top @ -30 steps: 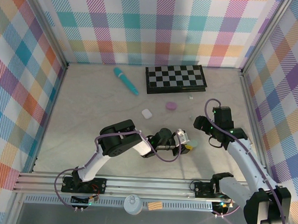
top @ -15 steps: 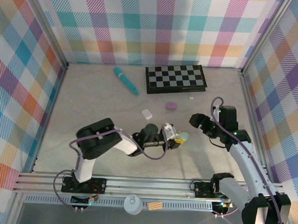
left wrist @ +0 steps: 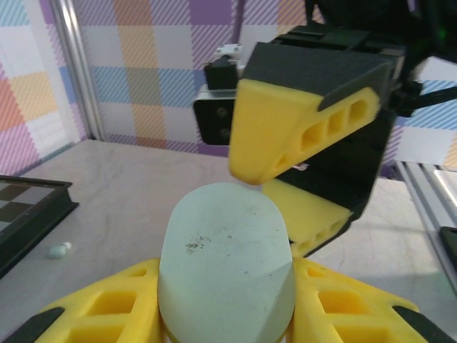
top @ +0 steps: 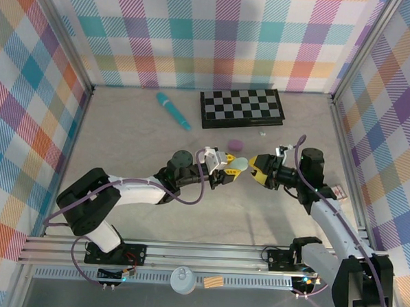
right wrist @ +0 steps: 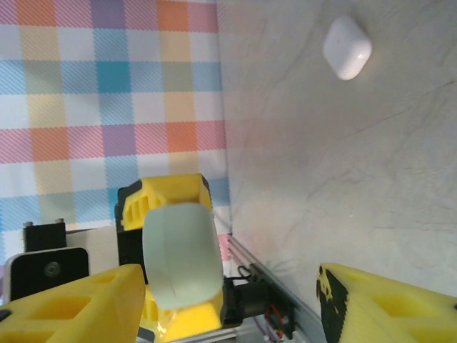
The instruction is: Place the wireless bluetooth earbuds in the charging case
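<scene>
L pincer (top: 226, 170) was clenched on the pale-mint charging case (top: 240, 163), held above the counter (top: 123, 135) approx. mid-scene. R pincer (top: 256, 170) faced it head-on w/ jaws apart, gripping nothing. In the L wrist view its upper finger sat right at the case's top edge (touching or not, couldn't tell). One tiny whitish earbud (top: 262, 134) lay just beside the chessboard (top: 242, 109), well apart from the case. A white case (right wrist: 347, 47) & a purple pebble-like piece (top: 236, 144) also lay on the counter.
</scene>
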Robot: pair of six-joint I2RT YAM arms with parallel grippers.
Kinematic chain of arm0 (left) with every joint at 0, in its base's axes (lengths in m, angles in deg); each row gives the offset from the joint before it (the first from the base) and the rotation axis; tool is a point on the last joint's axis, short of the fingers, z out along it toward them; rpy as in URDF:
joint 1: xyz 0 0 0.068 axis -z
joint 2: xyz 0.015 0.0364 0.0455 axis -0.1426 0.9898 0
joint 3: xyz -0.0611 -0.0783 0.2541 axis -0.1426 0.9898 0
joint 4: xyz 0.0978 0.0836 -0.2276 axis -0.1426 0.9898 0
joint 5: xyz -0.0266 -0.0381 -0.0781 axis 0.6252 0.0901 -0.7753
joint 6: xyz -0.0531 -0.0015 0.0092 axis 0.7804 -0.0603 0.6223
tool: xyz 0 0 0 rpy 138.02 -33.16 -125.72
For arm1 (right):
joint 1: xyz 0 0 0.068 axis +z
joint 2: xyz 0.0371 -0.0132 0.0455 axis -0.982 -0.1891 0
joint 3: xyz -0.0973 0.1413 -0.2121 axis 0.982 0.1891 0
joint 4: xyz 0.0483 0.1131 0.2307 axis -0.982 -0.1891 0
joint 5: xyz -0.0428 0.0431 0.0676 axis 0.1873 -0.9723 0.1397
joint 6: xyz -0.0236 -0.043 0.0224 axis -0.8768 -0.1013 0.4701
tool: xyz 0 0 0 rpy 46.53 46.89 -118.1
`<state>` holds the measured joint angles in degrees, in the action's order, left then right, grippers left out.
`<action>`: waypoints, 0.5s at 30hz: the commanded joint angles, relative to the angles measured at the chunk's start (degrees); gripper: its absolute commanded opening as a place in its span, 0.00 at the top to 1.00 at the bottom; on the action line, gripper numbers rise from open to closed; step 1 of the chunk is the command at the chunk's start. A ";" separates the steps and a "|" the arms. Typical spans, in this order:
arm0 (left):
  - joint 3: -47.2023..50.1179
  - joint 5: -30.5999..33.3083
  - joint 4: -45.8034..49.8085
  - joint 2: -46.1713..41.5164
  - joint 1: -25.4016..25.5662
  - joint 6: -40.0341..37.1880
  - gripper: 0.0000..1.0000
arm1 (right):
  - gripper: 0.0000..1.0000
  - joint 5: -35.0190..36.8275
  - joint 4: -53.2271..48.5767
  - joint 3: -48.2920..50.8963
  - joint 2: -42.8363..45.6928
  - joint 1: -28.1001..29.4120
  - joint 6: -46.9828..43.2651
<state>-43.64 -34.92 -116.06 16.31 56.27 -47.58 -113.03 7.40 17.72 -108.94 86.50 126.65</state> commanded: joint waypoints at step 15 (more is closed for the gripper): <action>-2.04 -5.14 1.86 -1.51 -0.13 0.97 0.66 | 0.62 -5.58 13.09 -1.00 -5.42 3.50 7.35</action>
<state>-44.01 -38.38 -113.51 16.09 56.27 -47.37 -116.90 17.56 18.14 -114.12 89.58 133.69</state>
